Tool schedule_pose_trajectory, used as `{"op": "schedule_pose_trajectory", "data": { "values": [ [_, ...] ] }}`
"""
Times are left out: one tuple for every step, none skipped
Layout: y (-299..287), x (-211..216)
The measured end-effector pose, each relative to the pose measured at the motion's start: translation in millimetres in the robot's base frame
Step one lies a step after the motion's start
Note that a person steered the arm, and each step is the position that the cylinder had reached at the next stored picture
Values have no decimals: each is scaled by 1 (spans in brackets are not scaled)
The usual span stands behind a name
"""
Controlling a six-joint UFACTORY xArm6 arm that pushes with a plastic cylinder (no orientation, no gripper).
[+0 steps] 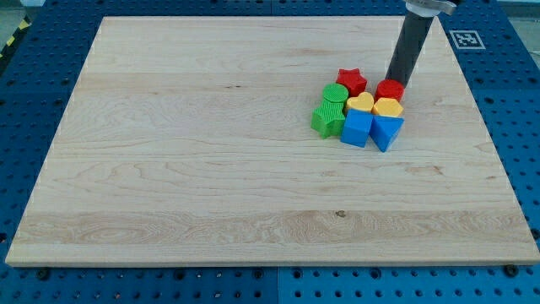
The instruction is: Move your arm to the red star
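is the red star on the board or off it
On. The red star sits on the wooden board, at the cluster's top edge; my tip is to its right.

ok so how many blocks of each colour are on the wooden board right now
Red: 2, red star block, red block at my tip
Green: 2
Yellow: 2, yellow heart block, yellow block
Blue: 2
Total: 8
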State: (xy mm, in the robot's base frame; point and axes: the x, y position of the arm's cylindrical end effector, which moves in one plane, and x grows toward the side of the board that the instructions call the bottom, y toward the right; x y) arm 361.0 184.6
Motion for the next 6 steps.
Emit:
{"op": "schedule_pose_trajectory", "data": {
  "values": [
    [0, 0],
    [5, 0],
    [12, 0],
    [16, -4],
    [12, -26],
    [-13, -37]
  ]
}}
